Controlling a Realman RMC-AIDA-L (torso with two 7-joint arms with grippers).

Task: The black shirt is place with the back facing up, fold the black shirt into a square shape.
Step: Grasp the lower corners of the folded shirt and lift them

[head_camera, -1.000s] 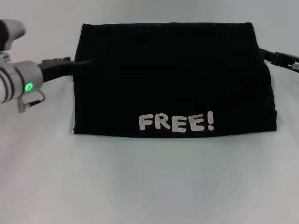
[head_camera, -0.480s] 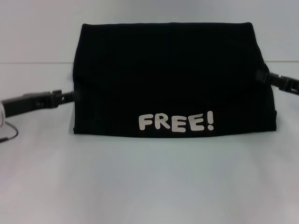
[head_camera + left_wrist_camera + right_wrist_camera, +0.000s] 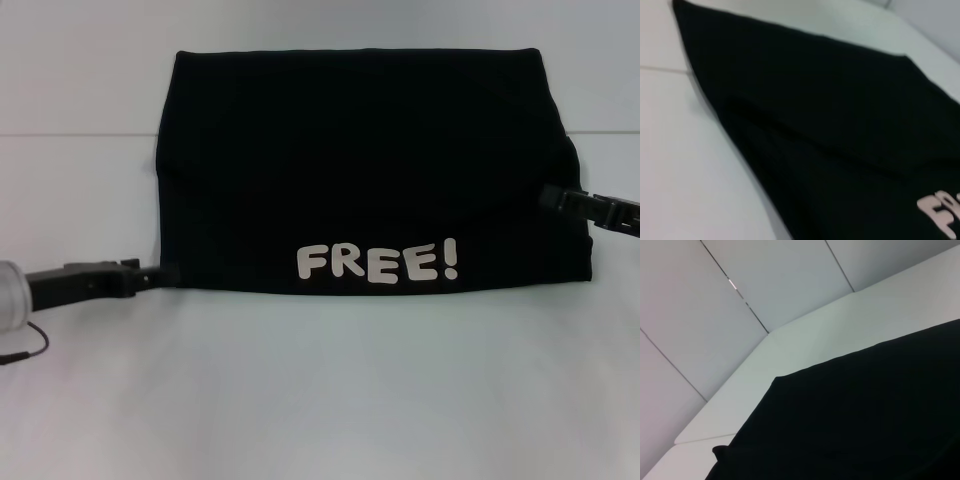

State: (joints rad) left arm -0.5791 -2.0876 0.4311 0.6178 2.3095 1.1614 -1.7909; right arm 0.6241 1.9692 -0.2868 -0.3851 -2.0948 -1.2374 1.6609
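head view: left tool (image 3: 165,273) touches black shirt, right tool (image 3: 548,195) above it.

Lab-like: white table (image 3: 320,400), panelled wall (image 3: 715,315)

Shirt (image 3: 855,420) fills much of view, plain matte black, no lettering visible here. One straight folded edge runs across white bench (image 3: 805,340); one corner of shirt lies on bench, well short of bench's far edge. Small black bump juts from shirt edge lower down. Beyond bench, grey wall panels (image 3: 715,315) with thin dark seams. No jaws in view.
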